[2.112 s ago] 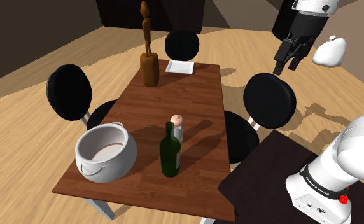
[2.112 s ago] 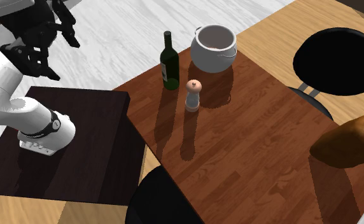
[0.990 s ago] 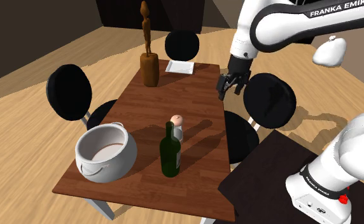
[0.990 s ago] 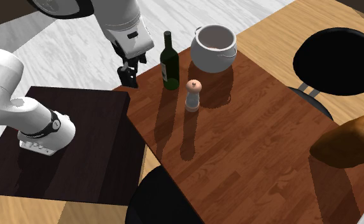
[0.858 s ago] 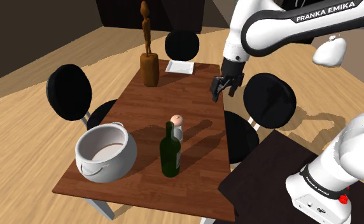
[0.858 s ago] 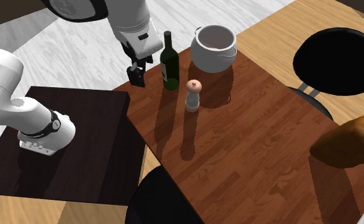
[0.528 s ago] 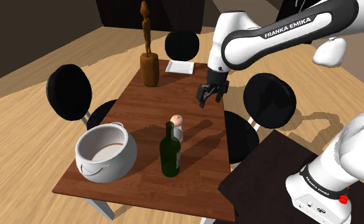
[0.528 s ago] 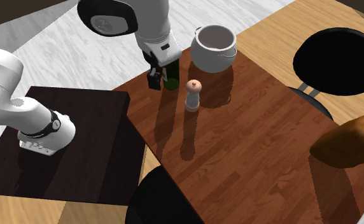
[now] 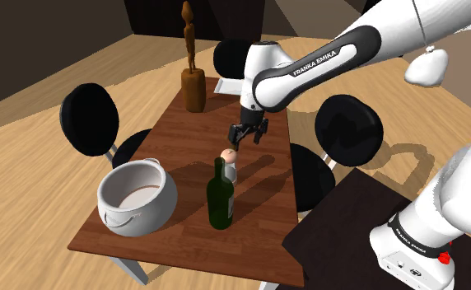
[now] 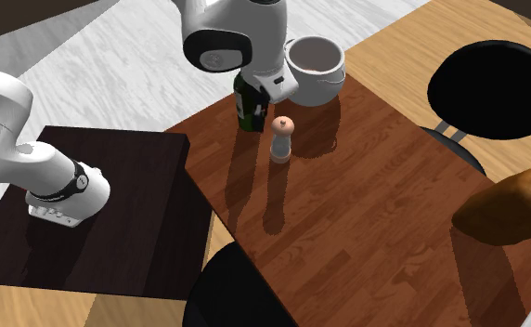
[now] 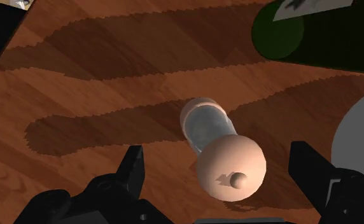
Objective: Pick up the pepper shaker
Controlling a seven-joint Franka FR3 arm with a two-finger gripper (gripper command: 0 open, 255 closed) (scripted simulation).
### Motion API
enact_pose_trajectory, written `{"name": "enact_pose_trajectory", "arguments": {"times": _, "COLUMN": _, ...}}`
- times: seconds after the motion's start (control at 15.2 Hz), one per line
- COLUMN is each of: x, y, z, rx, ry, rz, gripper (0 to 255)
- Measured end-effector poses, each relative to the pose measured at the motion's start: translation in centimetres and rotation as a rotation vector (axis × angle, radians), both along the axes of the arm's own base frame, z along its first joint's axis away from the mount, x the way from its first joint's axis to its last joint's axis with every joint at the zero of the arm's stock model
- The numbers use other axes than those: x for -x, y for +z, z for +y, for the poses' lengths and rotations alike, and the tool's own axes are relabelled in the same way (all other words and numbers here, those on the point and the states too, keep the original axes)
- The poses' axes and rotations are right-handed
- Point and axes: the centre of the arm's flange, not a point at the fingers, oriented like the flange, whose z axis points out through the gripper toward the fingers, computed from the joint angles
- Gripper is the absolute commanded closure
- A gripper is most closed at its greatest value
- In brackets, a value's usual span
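Observation:
The pepper shaker (image 9: 230,164) is a small clear-bodied mill with a round pinkish top, upright near the middle of the brown wooden table (image 9: 258,123). It also stands on the table (image 10: 347,204) in the second exterior view as the shaker (image 10: 281,139). My black gripper (image 9: 245,137) hangs open just above and slightly behind it. Seen from the wrist, the shaker (image 11: 220,147) lies between and below the spread fingers (image 11: 133,167), which do not touch it; the gripper (image 11: 217,153) holds nothing.
A dark green bottle (image 9: 221,198) stands right beside the shaker, with a white pot (image 9: 137,196) further toward the shoulder view's left. A brown carved figure (image 9: 193,76) and a white tray (image 9: 233,86) sit at the far end. Black round-backed chairs (image 9: 348,128) ring the table.
The arm has swung down and toward the shoulder view's left, from beside the table's edge to just above the shaker. The fingers have stayed apart. Nothing on the table has moved.

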Motion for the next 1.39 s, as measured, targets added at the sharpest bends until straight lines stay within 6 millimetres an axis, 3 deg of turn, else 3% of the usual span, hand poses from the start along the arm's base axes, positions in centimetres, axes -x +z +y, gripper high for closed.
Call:
{"name": "enact_pose_trajectory", "arguments": {"times": 0.4, "x": -3.7, "y": -4.4, "z": 2.8, "rx": -0.006, "ry": 0.003, "rz": -0.003, "gripper": 0}}
{"name": "enact_pose_trajectory", "arguments": {"times": 0.79, "x": -3.9, "y": -7.7, "z": 3.0, "rx": -0.006, "ry": 0.003, "rz": -0.003, "gripper": 0}}
{"name": "enact_pose_trajectory", "arguments": {"times": 0.86, "x": -3.9, "y": -7.9, "z": 3.0, "rx": -0.006, "ry": 0.003, "rz": -0.003, "gripper": 255}}
{"name": "enact_pose_trajectory", "arguments": {"times": 1.39, "x": -3.9, "y": -7.9, "z": 3.0, "rx": -0.007, "ry": 0.004, "rz": -0.006, "gripper": 255}}
